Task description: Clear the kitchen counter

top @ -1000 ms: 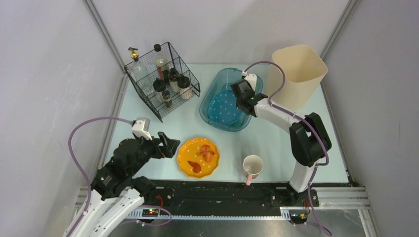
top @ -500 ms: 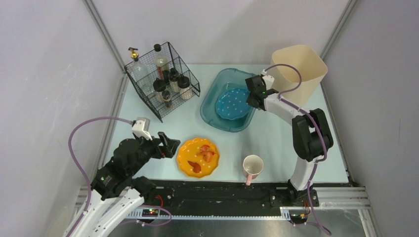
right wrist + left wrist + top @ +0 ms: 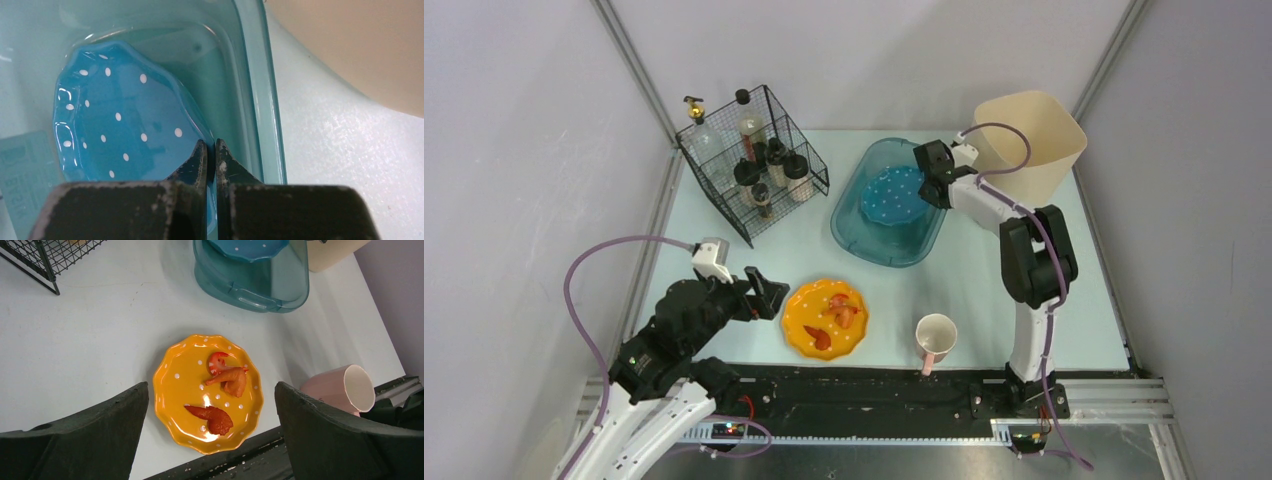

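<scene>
The pale mint-blue kitchen counter (image 3: 984,290) carries an orange dotted plate (image 3: 826,318) with red food scraps (image 3: 220,417) and a pink mug (image 3: 935,338) standing near the front edge. My right gripper (image 3: 932,178) is shut on the rim of a blue dotted plate (image 3: 892,194) and holds it tilted inside the teal tub (image 3: 864,237); the wrist view shows the fingers (image 3: 196,161) pinching the plate's edge (image 3: 120,125). My left gripper (image 3: 769,295) is open and empty, hovering just left of the orange plate (image 3: 207,390).
A black wire basket (image 3: 754,165) with several bottles stands at the back left. A tall beige bin (image 3: 1029,145) stands at the back right, beside the tub. A black rail (image 3: 874,385) runs along the front edge.
My right gripper has swung right and back toward the tub's far right side, carrying the blue plate and tilting it up. The left arm has not moved.
</scene>
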